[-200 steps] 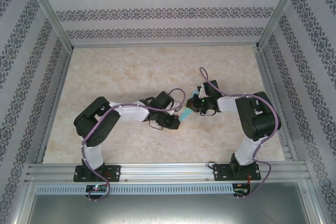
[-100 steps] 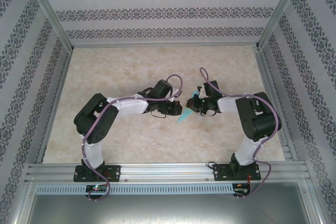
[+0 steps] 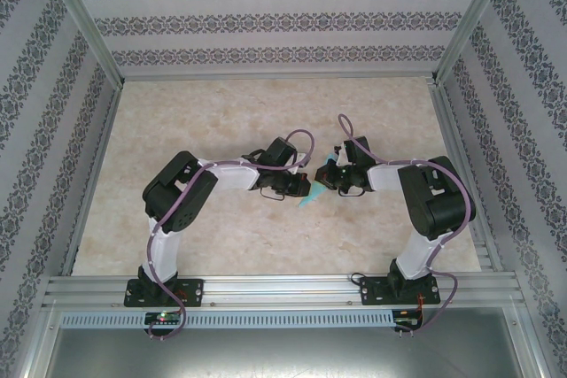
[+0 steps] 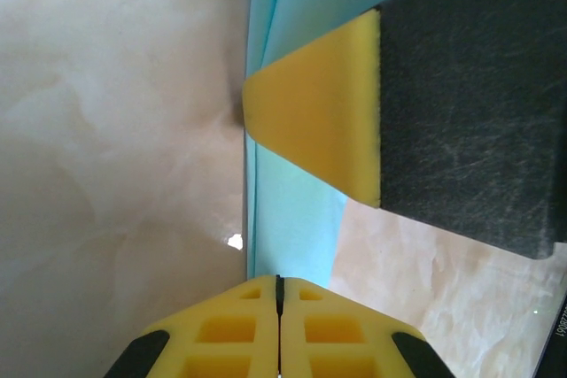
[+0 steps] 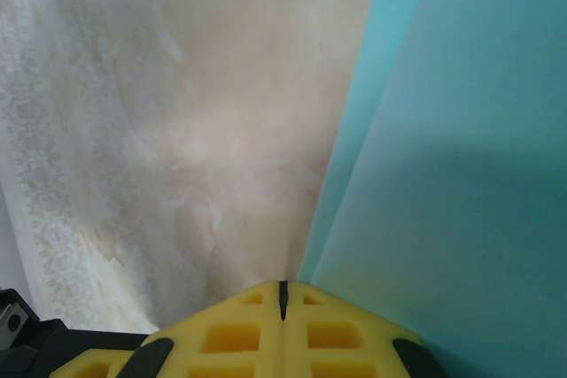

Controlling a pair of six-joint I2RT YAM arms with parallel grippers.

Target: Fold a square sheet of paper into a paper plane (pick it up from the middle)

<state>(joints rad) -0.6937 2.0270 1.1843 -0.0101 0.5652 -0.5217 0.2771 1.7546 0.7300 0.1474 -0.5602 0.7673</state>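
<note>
The turquoise sheet of paper lies folded into a narrow pointed strip at mid-table, its tip toward the near edge. My left gripper is shut at the strip's left side. In the left wrist view the layered paper runs straight up from under my shut left gripper, and the right gripper's yellow finger rests on it further up. My right gripper is also shut. In the right wrist view its closed tips sit at the left edge of the paper. I see no paper between either pair of jaws.
The marbled tabletop has wallpapered walls on three sides. An aluminium rail runs along the near edge by both arm bases. The two grippers are almost touching above the paper.
My left gripper has moved up and right, closer to the right gripper, and its elbow has swung right. The paper's pointed tip now shows below the grippers. The right arm has barely moved.
</note>
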